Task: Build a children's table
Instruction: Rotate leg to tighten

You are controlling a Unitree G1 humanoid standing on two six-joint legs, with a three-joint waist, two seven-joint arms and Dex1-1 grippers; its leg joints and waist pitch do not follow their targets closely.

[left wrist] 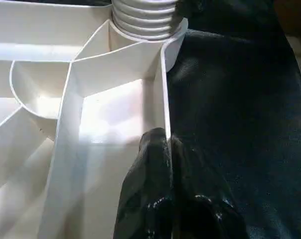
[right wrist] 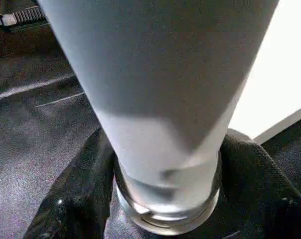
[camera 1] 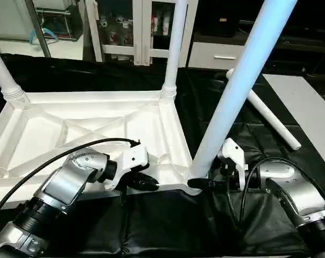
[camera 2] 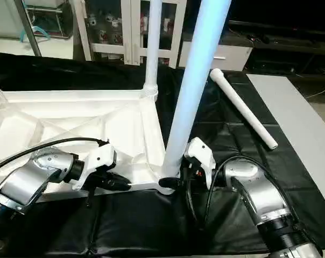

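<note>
The children's table top (camera 1: 98, 98) lies upside down on black cloth, its X-ribs facing up. Two white legs stand in its far corners (camera 1: 173, 48) (camera 1: 2, 75). A third leg (camera 1: 232, 91) rises, leaning slightly, from the near right corner socket. My right gripper (camera 1: 197, 184) is shut on that leg's base, with a black finger (right wrist: 75, 199) pressed on each side. My left gripper (camera 1: 149, 184) is shut on the table top's near rim, its fingertips (left wrist: 155, 149) pinching the thin wall just left of that socket. A fourth leg (camera 1: 270, 118) lies loose on the cloth to the right.
A flat white board (camera 1: 313, 113) lies along the right edge of the black cloth (camera 1: 168, 226). White glass-door cabinets (camera 1: 135, 27) and a drawer unit (camera 1: 216, 54) stand behind the work area. Black cables loop off both wrists.
</note>
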